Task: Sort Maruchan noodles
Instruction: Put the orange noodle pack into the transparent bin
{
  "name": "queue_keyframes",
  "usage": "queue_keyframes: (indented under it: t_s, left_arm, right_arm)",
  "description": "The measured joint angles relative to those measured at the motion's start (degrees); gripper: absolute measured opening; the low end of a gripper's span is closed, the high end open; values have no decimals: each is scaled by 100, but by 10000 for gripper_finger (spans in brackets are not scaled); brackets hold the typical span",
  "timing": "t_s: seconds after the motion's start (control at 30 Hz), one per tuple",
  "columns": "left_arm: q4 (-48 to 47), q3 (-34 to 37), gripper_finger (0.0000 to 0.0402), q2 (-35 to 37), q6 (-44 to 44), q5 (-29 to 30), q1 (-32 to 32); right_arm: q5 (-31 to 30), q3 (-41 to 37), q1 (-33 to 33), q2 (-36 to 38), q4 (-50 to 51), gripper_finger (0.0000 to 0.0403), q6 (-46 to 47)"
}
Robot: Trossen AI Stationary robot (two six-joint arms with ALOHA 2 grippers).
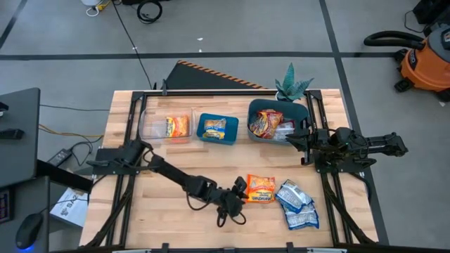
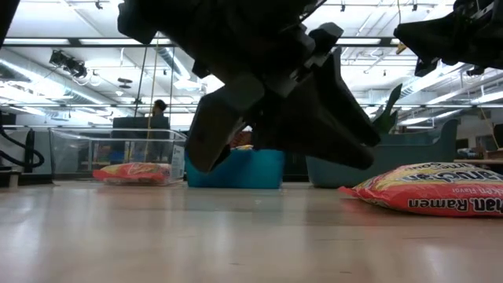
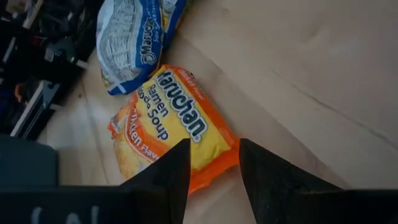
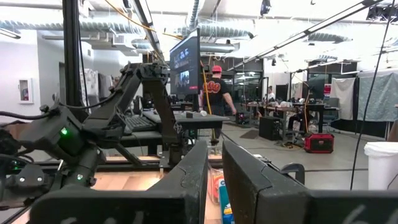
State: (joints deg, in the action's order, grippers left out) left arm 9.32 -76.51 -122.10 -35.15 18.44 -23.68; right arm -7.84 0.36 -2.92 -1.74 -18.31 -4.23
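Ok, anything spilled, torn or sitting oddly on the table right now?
Nothing stands out. The orange packet lies flat and intact by the left gripper, whose fingers are open. The blue-white packets overlap loosely beside it. The three bins stand upright; the right gripper hangs beside the teal one.
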Motion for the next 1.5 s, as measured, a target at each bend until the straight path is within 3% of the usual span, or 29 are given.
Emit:
queue_keyframes:
  t_s: [0.6,1.07,1.5]
  left_arm:
    - [232,-10,142,-323,-246,-465,126]
    - [321,-9,142,-429,-759,-394,178]
    - [304,-15,141,-455,-591,-415,199]
  right_arm:
    - [0,0,0,0,-4,55,0]
    - [0,0,0,0,-2,55,0]
    - [0,0,0,0,-2,55,1]
